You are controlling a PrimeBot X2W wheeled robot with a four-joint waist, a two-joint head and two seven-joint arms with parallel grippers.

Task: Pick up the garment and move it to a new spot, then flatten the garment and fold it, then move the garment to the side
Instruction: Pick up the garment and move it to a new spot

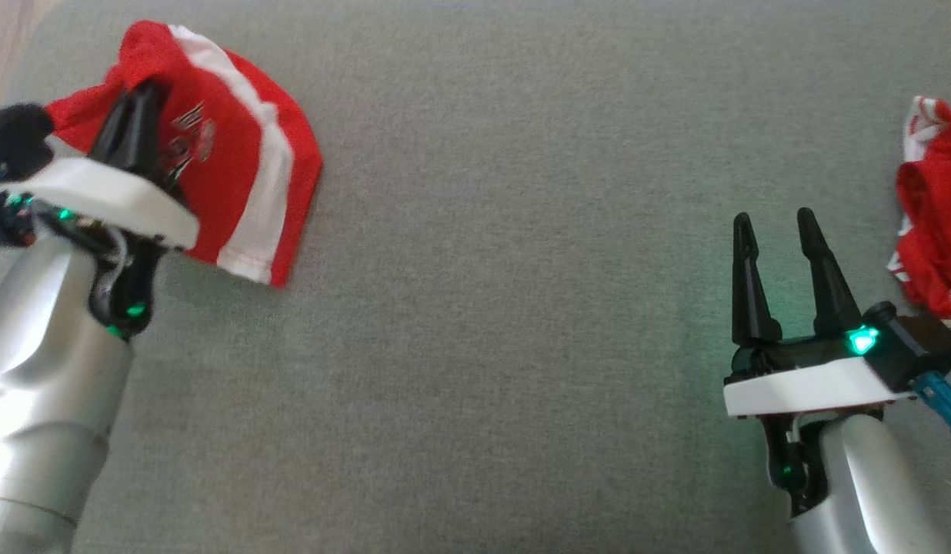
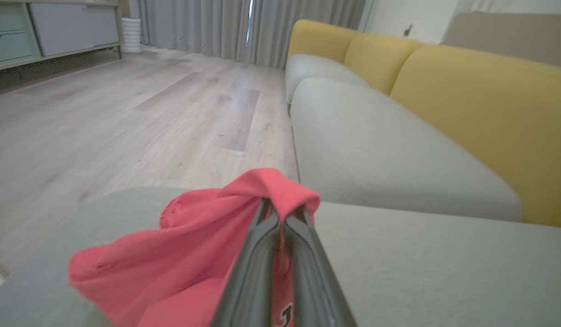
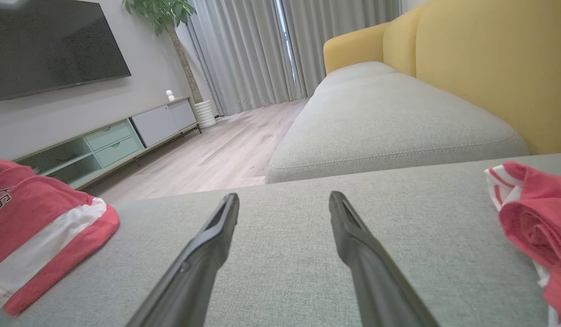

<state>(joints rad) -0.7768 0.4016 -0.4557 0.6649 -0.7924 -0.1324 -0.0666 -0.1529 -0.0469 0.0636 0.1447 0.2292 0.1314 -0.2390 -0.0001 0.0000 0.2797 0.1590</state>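
A red garment with white stripes and dark lettering lies bunched at the far left of the grey cushion. My left gripper is shut on a raised fold of it; in the left wrist view the fingers pinch the red cloth at their tips. My right gripper hovers open over bare cushion at the lower right, with nothing between its fingers. The same garment shows at the left of the right wrist view.
A second red and white garment lies crumpled at the cushion's right edge, close to my right gripper. The grey seat surface stretches between the two arms. A yellow-backed sofa and wood floor lie beyond.
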